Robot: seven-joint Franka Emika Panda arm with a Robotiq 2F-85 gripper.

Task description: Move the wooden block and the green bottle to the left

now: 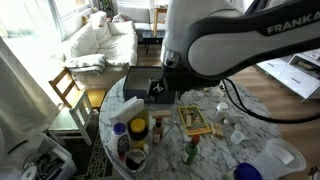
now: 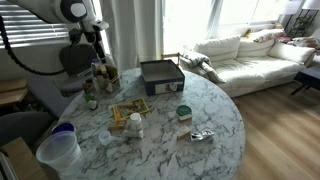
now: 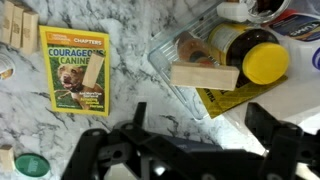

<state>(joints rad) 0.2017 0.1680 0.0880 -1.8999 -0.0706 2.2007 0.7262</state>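
My gripper [image 3: 200, 115] is open and empty, and hangs above the marble table [image 3: 120, 110]. In the wrist view a pale wooden block [image 3: 205, 76] lies just beyond the fingertips, on clear plastic, next to a yellow-capped jar [image 3: 250, 55]. A yellow-bordered picture book [image 3: 75, 70] lies to its left with a small wooden piece [image 3: 93, 72] on it. In an exterior view a small green and whitish bottle [image 1: 190, 150] stands near the book [image 1: 193, 120], away from the gripper [image 1: 160, 92]. The bottle does not show in the wrist view.
A dark grey square tray [image 2: 160, 75] sits at the table's far side. Bottles and a white jug [image 1: 133, 108] cluster under the gripper [image 2: 97, 55]. A green lid [image 2: 184, 112], a clear plastic tub [image 2: 58, 150] and a blue lid [image 1: 245, 172] also stand on the table.
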